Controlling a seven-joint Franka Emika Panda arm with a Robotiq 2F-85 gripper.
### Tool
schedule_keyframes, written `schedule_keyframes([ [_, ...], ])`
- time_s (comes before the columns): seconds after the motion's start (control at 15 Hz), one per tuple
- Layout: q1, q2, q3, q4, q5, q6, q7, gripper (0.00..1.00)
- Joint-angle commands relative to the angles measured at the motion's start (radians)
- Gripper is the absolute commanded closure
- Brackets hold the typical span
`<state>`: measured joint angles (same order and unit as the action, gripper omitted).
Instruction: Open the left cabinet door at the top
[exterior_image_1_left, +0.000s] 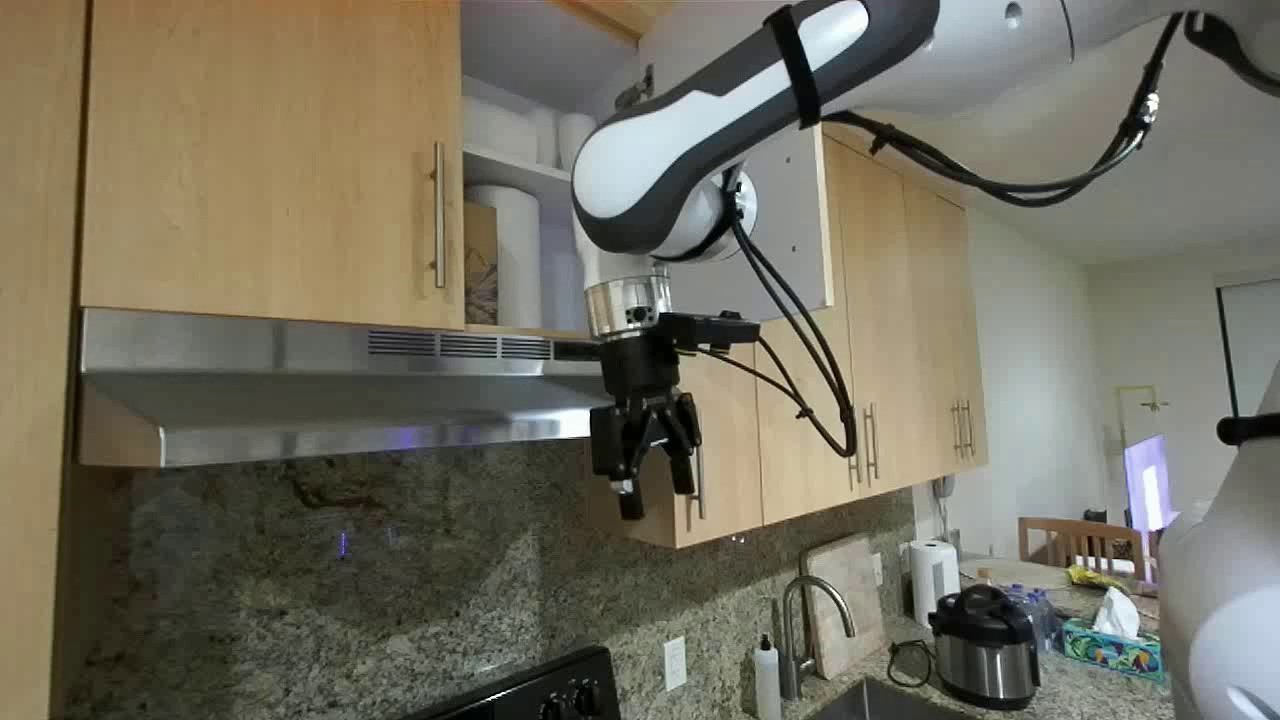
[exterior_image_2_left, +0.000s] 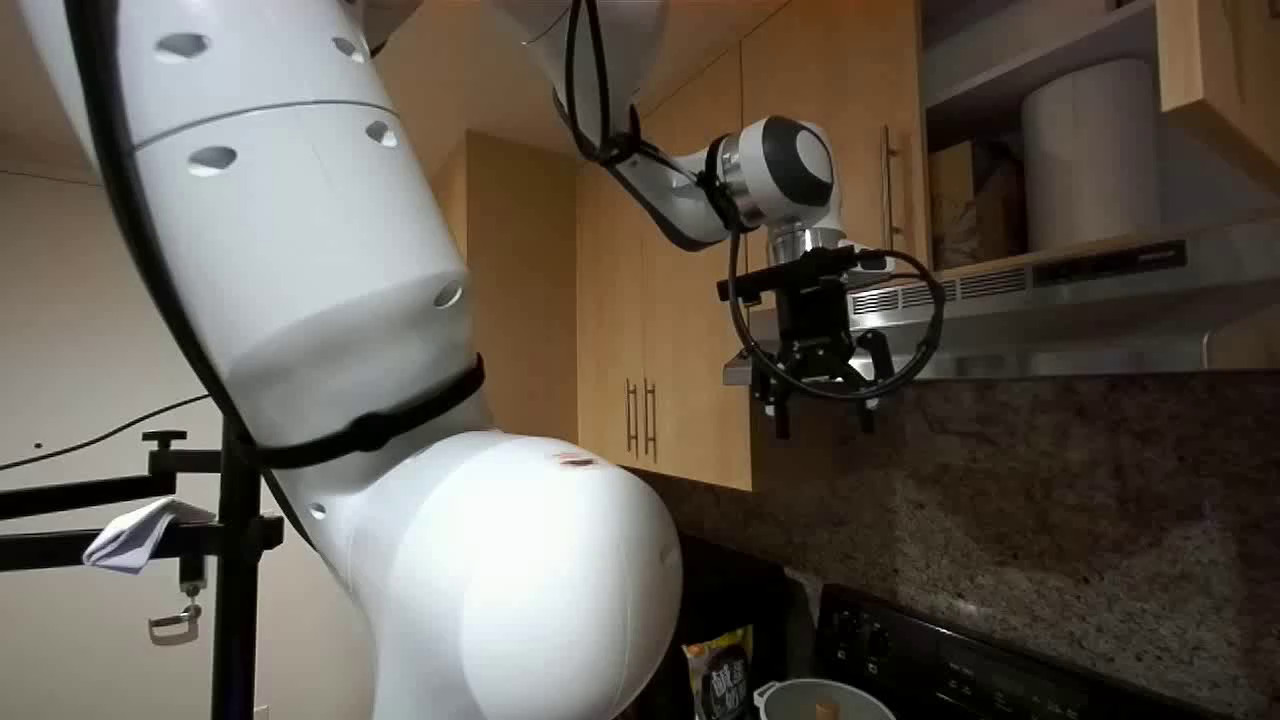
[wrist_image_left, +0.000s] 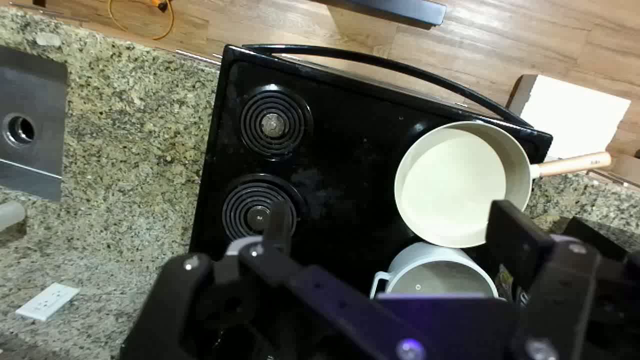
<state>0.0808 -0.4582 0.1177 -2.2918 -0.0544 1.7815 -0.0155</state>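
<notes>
The left cabinet door (exterior_image_1_left: 265, 160) is a wide light-wood panel above the range hood in an exterior view. It looks shut, with its slim vertical steel bar handle (exterior_image_1_left: 439, 215) near its right edge. The door (exterior_image_2_left: 835, 75) and handle (exterior_image_2_left: 886, 190) also show in an exterior view, partly behind the arm. My gripper (exterior_image_1_left: 658, 490) points down, apart from the door, lower than the handle and to its right there. In an exterior view the gripper (exterior_image_2_left: 825, 415) hangs in front of the hood. In the wrist view its fingers (wrist_image_left: 392, 220) are wide apart with nothing between them.
The neighbouring door (exterior_image_1_left: 795, 230) stands open beside the arm, also in an exterior view (exterior_image_2_left: 1230, 90). A paper roll (exterior_image_1_left: 515, 255) stands on the exposed shelf. The steel hood (exterior_image_1_left: 280, 345) juts out below. A stove (wrist_image_left: 345, 150) with a pan (wrist_image_left: 455, 185) and pot (wrist_image_left: 440, 275) lies beneath.
</notes>
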Motion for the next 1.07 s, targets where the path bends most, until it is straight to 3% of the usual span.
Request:
schedule_keyframes([
  [0.0,0.008,0.001,-0.006,0.003,-0.003,-0.003,0.003,0.00],
  [1.0,0.010,-0.002,0.003,0.010,-0.002,0.010,0.023,0.00],
])
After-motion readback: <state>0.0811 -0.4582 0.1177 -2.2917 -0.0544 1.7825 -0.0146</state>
